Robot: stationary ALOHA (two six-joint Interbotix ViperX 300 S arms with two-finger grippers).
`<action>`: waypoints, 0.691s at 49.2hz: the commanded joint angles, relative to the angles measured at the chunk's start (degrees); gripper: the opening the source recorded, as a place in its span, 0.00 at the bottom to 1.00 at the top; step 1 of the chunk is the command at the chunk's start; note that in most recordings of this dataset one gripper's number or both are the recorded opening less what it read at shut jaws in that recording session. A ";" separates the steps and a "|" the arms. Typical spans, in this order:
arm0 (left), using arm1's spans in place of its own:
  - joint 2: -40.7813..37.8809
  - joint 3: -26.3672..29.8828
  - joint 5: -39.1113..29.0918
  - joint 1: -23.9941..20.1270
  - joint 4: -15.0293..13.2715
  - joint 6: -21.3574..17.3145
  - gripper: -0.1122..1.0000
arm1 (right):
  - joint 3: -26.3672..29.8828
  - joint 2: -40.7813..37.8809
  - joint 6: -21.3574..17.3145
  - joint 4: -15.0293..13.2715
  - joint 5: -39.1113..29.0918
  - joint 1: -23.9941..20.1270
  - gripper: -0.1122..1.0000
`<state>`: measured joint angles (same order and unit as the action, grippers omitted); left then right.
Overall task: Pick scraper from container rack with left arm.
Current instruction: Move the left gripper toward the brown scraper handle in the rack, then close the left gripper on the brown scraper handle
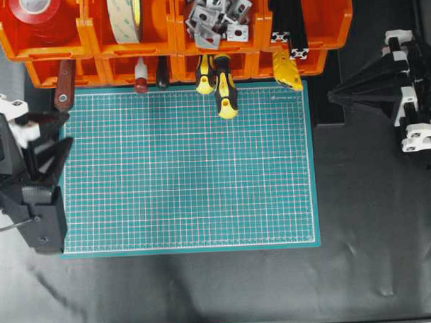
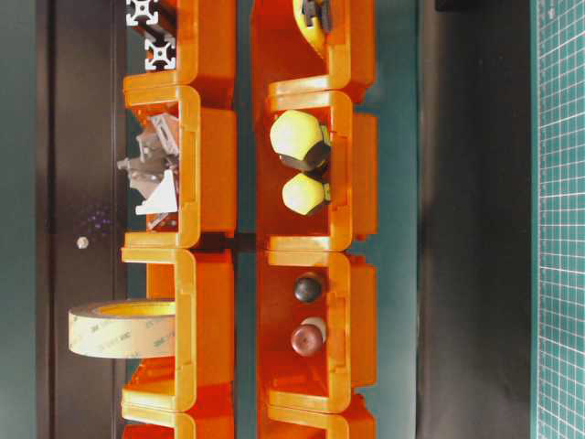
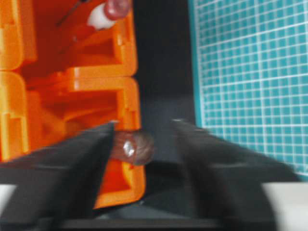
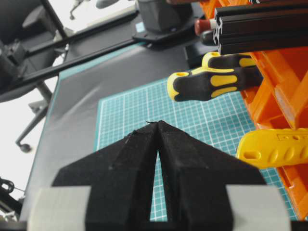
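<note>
A: Where was the scraper [image 1: 64, 85]?

B: In the rack [image 1: 46, 72], in the leftmost bin of the front row. Its wooden handle stuck out over the bin's lip toward the mat [image 1: 187, 169], and the ringed hole at its end showed from overhead. The blade was hidden inside the bin.

A: And the left gripper [image 3: 144, 126]?

B: Its fingers were spread apart and grasped nothing. In the left wrist view, the rounded handle end sat just beside the inner face of the left finger [image 3: 82, 159], with a wide gap to the other one. That view was blurred, so I could not tell whether the finger touched the handle.

A: The right gripper [image 4: 158, 126]?

B: Clenched, tips pressed together, nothing between them. It hung off the mat's right side, well apart from the rack.

A: What else was in the front row?

B: A short tool with a dark-red knob [image 1: 140, 85] one bin over, then the screwdrivers [image 1: 220, 87] with yellow-and-black handles, and a yellow tool [image 1: 287, 70] at the right end.
</note>
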<state>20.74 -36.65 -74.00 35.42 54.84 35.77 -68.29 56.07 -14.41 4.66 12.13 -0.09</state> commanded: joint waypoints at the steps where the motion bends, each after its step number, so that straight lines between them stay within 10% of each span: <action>1: 1.41 -1.41 2.99 -1.58 0.18 0.35 0.70 | 0.97 -0.09 -0.09 0.09 -0.44 -0.09 0.10; 8: 1.58 -4.57 5.10 -3.34 -0.09 -0.53 0.92 | 0.97 0.18 -0.09 0.09 -2.02 -0.09 0.10; 34: 2.55 -8.09 8.00 -10.37 -0.09 -2.37 0.92 | 0.79 0.62 -0.09 0.09 -2.02 -0.70 0.10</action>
<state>22.94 -45.00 -66.62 25.84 54.58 33.57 -68.20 56.95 -14.41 4.66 9.76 -0.62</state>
